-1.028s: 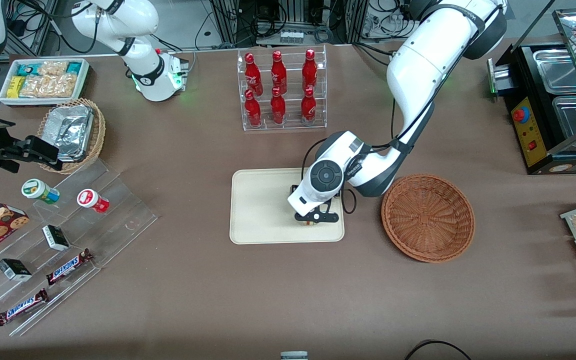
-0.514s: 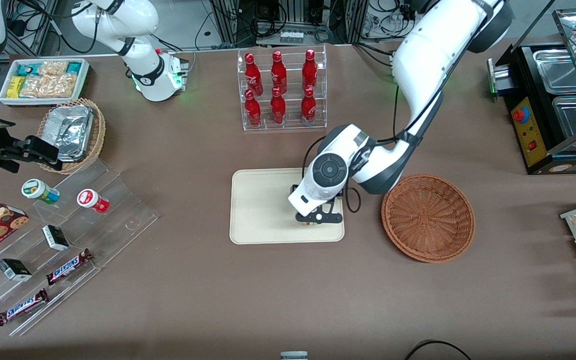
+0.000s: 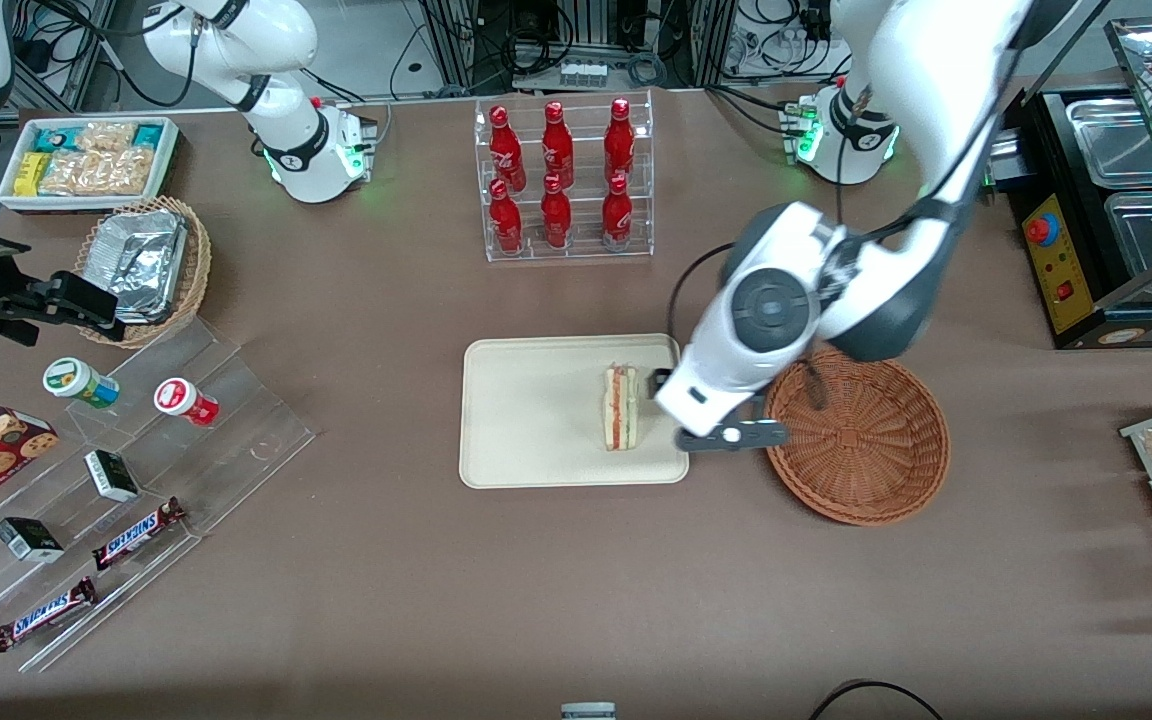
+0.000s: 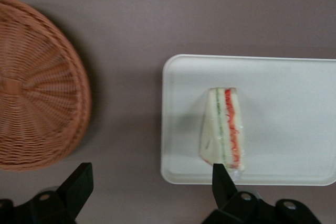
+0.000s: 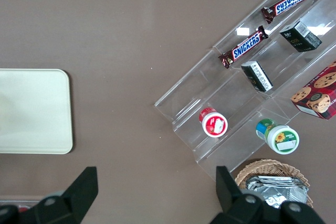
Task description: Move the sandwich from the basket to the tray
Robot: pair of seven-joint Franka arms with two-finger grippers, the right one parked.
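The sandwich (image 3: 621, 408) (image 4: 226, 129), a pale wedge with red and green filling, lies on the cream tray (image 3: 526, 415) (image 4: 294, 103) (image 5: 31, 111), close to the tray's end that faces the basket. The reddish-brown wicker basket (image 3: 856, 435) (image 4: 37, 114) stands beside the tray, toward the working arm's end, with nothing in it. My gripper (image 3: 728, 436) (image 4: 149, 177) hangs open above the strip of table between tray and basket. Nothing is between its fingers, and it is clear of the sandwich.
A clear rack of red bottles (image 3: 564, 180) stands farther from the front camera than the tray. A stepped acrylic shelf of snacks (image 3: 126, 470), a tan basket of foil trays (image 3: 146, 265) and a white snack bin (image 3: 86, 160) lie toward the parked arm's end. A black food warmer (image 3: 1106, 200) stands at the working arm's end.
The gripper was low over the sandwich on the tray. It has risen and swung toward the basket, leaving the sandwich uncovered on the tray.
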